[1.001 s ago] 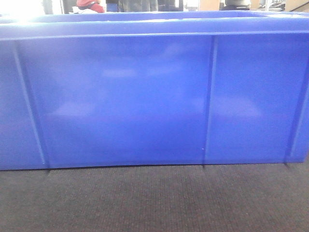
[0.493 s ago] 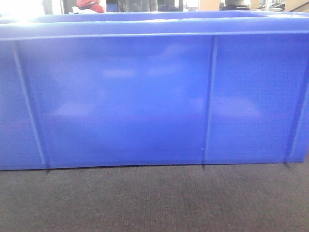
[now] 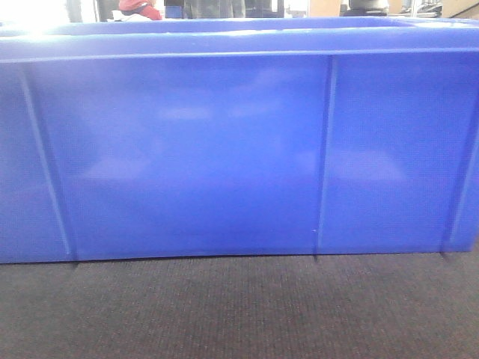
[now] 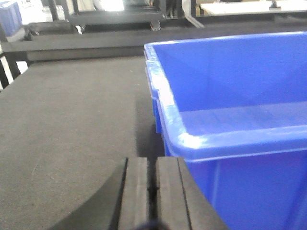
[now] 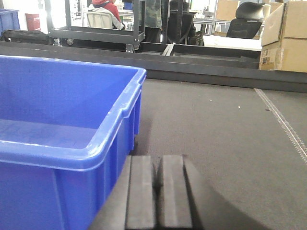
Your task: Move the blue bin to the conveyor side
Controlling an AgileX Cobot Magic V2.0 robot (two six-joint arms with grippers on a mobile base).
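The blue bin [image 3: 239, 142] fills the frame, unmoved over the past second on the conveyor belt [image 3: 239, 314]; left gripper [image 4: 152, 191] and right gripper [image 5: 157, 196], pads pressed together on nothing, flank its corners, suggesting the move has not begun.

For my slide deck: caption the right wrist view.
Right gripper, fingers closed, beside the empty blue bin on the dark conveyor belt.

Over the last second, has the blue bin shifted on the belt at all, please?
No. The blue bin sits where it did; its lower edge meets the dark belt at the same line.
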